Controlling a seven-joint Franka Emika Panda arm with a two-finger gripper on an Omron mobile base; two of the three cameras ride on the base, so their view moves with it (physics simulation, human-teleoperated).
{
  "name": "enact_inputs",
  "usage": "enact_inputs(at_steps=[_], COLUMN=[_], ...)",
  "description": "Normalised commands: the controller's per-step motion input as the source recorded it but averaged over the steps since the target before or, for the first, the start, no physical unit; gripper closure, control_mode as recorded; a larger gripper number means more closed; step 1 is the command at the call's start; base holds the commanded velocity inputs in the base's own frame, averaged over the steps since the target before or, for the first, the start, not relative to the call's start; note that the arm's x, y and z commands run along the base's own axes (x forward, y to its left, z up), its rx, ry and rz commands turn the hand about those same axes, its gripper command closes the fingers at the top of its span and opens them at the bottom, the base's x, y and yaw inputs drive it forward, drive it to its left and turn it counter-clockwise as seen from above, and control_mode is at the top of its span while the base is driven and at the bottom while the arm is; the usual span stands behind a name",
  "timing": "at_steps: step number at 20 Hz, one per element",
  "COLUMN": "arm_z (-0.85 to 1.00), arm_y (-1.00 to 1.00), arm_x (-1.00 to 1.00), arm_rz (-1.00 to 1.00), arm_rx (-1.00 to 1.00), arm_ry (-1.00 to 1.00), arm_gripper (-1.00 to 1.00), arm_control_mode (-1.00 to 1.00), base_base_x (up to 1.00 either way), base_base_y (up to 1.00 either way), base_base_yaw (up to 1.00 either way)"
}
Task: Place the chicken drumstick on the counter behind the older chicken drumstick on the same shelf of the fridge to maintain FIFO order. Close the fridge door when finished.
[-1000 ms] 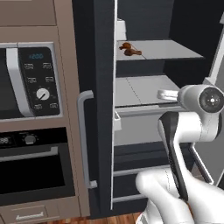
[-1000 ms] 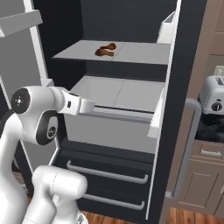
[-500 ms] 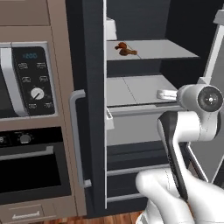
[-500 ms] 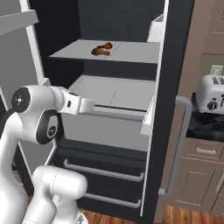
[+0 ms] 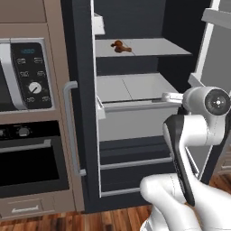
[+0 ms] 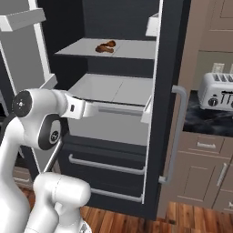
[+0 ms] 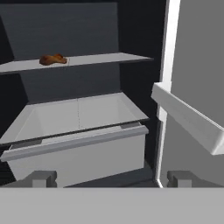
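Both fridge (image 5: 135, 149) doors stand open. On the pale-grey shelf (image 6: 132, 50) lies a small orange-brown and tan drumstick lump (image 6: 105, 46) (image 5: 120, 46) (image 7: 53, 59). It is too small to tell the chicken drumstick from the older chicken drumstick. My gripper (image 7: 111, 179) is open and empty, its fingertips (image 7: 41, 178) wide apart. It faces the white-fronted drawer (image 7: 78, 151), below and in front of the shelf. The black counter (image 6: 211, 120) shows at the right.
The right door's inner bin (image 7: 188, 118) juts in close on the gripper's right. A door with a silver handle (image 6: 178, 132) stands edge-on near the toaster (image 6: 218, 88). A microwave (image 5: 27, 72) and an oven (image 5: 27, 167) sit left of the fridge.
The whole scene has slid left in both base views, so the base has moved. The arm holds the same pose and the gripper stays open.
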Motion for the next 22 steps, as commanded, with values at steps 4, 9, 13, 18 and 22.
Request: enact_inputs(at_steps=[4, 9, 13, 18, 22], arm_z=[0.00, -0.17, -0.16, -0.18, -0.18], arm_y=[0.00, -0.12, -0.89, -1.00, -1.00], arm_x=[0.00, 0.00, 0.03, 0.00, -0.24], arm_rz=[0.00, 0.00, 0.01, 0.09, 0.05], arm_rx=[0.00, 0.06, 0.31, 0.41, 0.39], arm_ry=[0.00, 0.00, 0.00, -0.16, -0.29], arm_gripper=[-1.00, -1.00, -1.00, -1.00, -1.00], arm_control_mode=[1.00, -1.00, -1.00, -1.00, -1.00], base_base_x=[-0.27, 0.00, 0.00, 0.00, 0.00], base_base_y=[-0.01, 0.00, 0.00, 0.00, 0.00], base_base_yaw=[0.00, 0.00, 0.00, 0.00, 0.00])
